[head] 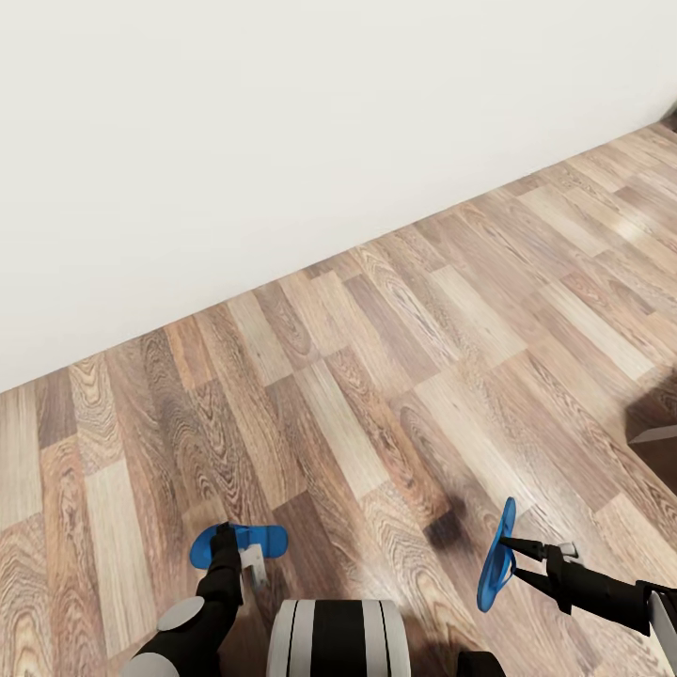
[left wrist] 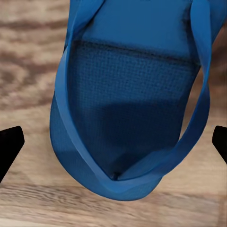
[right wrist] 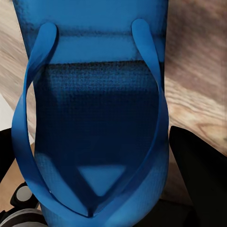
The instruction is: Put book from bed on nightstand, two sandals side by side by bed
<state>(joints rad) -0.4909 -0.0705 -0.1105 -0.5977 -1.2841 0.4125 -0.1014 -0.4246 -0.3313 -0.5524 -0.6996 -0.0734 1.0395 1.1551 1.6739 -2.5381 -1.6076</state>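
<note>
The left gripper [head: 246, 555] and the right gripper [head: 508, 555] each clamp a blue sandal [head: 240, 543], the other sandal [head: 496, 555] hanging edge-up above the floor [head: 376, 376]. Both look light, thin and bendy; a sole-edge pinch suits them.

The wood-plank floor [head: 395, 357] is a patchwork of warm brown, tan and pale beige boards with dark swirling grain, and the wall [head: 235, 122] above it is a plain, unpatterned off-white. Both sandals are bright blue: the left sandal [head: 246, 543] and the right sandal [head: 496, 557] each have a smooth blue strap over a darker blue footbed with a fine dotted weave texture [left wrist: 127, 99] [right wrist: 94, 118]. The arms are black, the left with a grey elbow cap [head: 181, 613], and the robot's trunk [head: 338, 639] is white with black stripes.
</note>
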